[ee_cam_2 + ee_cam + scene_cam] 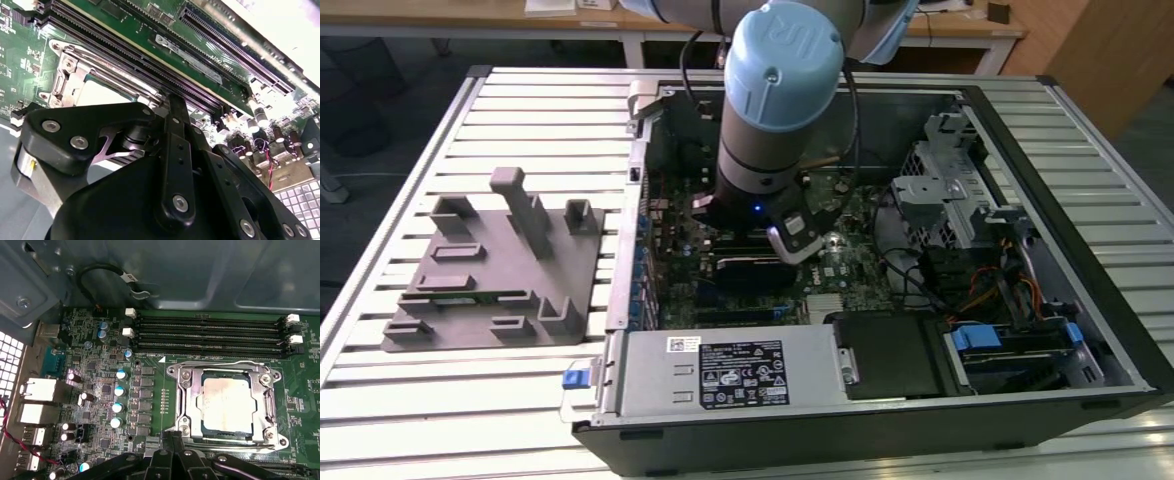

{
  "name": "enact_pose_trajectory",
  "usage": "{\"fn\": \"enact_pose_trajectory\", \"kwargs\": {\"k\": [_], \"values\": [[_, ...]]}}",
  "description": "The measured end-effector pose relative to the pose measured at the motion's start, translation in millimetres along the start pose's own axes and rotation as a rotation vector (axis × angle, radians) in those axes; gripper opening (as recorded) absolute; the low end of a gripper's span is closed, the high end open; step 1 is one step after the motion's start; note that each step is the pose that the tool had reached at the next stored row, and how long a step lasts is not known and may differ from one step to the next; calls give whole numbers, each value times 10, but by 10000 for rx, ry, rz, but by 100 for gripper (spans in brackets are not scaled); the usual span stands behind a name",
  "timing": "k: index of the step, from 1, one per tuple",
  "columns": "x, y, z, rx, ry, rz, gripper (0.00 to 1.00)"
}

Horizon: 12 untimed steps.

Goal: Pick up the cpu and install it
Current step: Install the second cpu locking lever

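The cpu (225, 405), a pale silver square chip, lies flat inside the metal-framed socket (182, 390) on the green motherboard. It also shows as a pale patch (102, 92) in the second wrist view. My gripper (172, 437) hangs just off the socket's edge, apart from the chip, its black fingers (167, 455) pressed together with nothing between them. In the exterior view the gripper (801, 245) is low inside the open computer case, and the arm hides the socket there.
Four memory slots (210, 335) run beside the socket. A drive cage (947, 190) and cables stand at the case's right in the exterior view, with the power supply (727, 375) in front. A grey moulded tray (494, 270) sits on the slatted table at the left.
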State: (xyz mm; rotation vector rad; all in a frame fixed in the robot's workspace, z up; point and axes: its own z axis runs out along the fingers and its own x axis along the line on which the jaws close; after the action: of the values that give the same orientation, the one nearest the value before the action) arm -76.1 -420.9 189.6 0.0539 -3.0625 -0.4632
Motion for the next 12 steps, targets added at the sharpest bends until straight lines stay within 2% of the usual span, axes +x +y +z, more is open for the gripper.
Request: {"fn": "enact_pose_trajectory", "kwargs": {"k": [8,12], "values": [[2,25,13,-45,-2,-2,11],[9,35,-8,-55,-5,-5,11]]}}
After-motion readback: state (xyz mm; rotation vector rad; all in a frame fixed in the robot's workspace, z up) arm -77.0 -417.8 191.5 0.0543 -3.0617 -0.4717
